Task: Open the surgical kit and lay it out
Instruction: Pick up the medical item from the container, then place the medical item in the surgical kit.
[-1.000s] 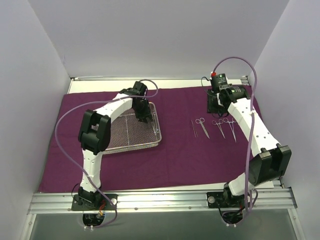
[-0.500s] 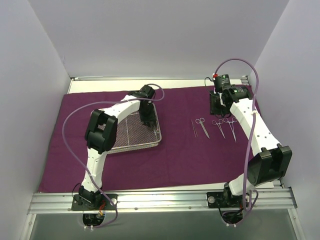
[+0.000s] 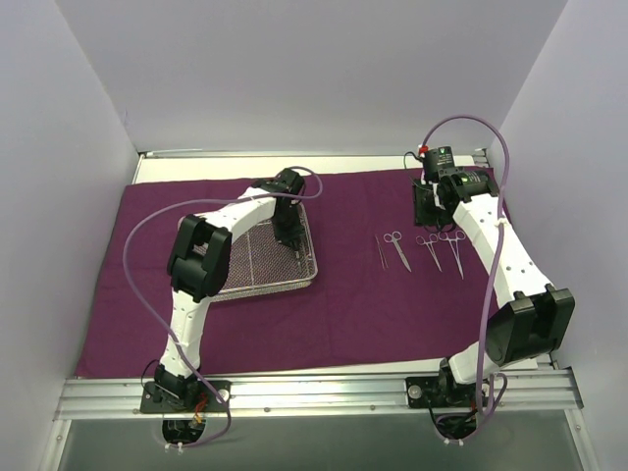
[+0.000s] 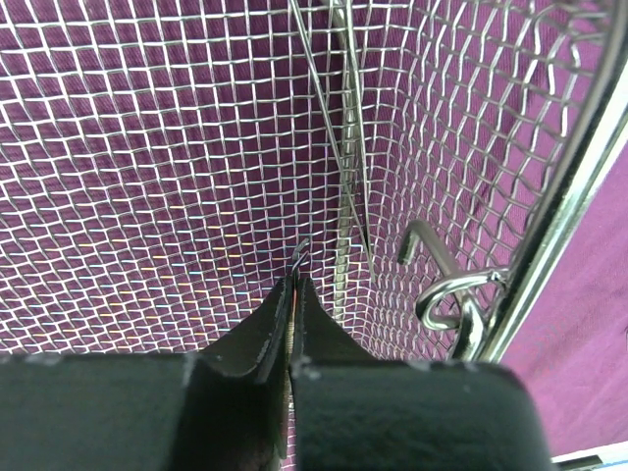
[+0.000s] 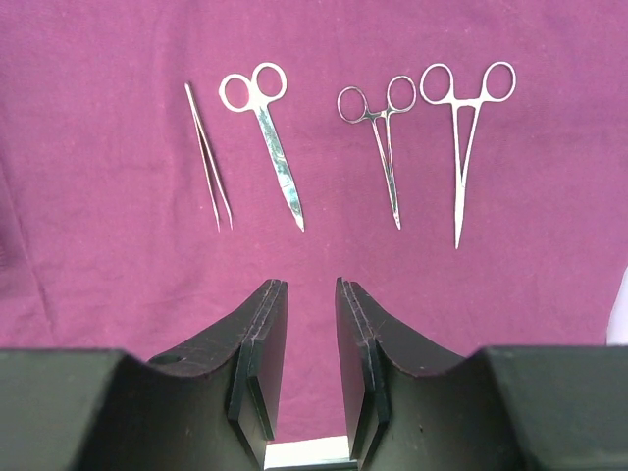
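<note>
Noting left gripper (image 4: 295, 285) pressed together in tray (image 4: 564, 196), possibly on a wire tip; instrument (image 4: 339, 147) just ahead, long axis toward top centre. Right gripper (image 5: 311, 324) slightly spread, well apart.

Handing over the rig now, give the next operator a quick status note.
Left gripper: shut, down in the mesh tray; whether it pinches anything is unclear.
Right gripper: open, empty, over the purple cloth.
Done: cloth spread; tweezers, scissors, two ring forceps laid in a row.
To do: move over what lies in the tray: a thin instrument.
</note>
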Robot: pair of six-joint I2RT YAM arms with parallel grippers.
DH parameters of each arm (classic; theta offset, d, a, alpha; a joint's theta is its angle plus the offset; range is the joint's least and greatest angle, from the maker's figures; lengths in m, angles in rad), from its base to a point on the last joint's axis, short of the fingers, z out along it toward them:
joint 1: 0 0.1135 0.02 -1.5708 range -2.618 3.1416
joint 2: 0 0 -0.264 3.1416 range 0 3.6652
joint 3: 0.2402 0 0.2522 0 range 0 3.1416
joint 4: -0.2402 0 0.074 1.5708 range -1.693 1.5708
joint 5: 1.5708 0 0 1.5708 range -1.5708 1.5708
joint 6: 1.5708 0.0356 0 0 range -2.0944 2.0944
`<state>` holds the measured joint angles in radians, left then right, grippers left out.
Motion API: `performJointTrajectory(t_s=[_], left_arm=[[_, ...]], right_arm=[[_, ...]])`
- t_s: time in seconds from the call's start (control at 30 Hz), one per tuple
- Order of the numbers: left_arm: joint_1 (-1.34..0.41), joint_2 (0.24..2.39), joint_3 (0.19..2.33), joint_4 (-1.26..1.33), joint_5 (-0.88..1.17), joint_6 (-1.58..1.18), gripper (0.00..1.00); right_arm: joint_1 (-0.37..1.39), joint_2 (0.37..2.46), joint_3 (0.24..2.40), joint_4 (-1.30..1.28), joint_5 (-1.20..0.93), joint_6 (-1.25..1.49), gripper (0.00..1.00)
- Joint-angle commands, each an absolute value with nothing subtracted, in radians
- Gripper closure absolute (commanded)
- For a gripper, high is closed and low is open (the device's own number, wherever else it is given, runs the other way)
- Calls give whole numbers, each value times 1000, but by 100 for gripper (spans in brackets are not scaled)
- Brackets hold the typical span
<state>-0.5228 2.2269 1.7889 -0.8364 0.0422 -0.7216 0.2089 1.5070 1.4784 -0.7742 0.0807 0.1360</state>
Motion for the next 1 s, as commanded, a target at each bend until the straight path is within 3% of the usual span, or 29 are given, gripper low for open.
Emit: performJointTrajectory(t_s=[0.0, 0.43, 0.7, 0.97], left_arm=[[-525, 2209, 1798, -821, 17, -700, 98], [-451, 2007, 1795, -850, 67, -612, 98], [-399, 1896, 1684, -761, 599, -451, 98], [-403, 1769, 1540, -785, 915, -354, 98]], right_arm=[[201, 1463, 1473, -796, 78, 132, 73], [199, 1467, 1485, -752, 11, 129, 71], [267, 1359, 1368, -438, -369, -23, 59], [639, 1266, 1240, -278, -414, -449, 58]])
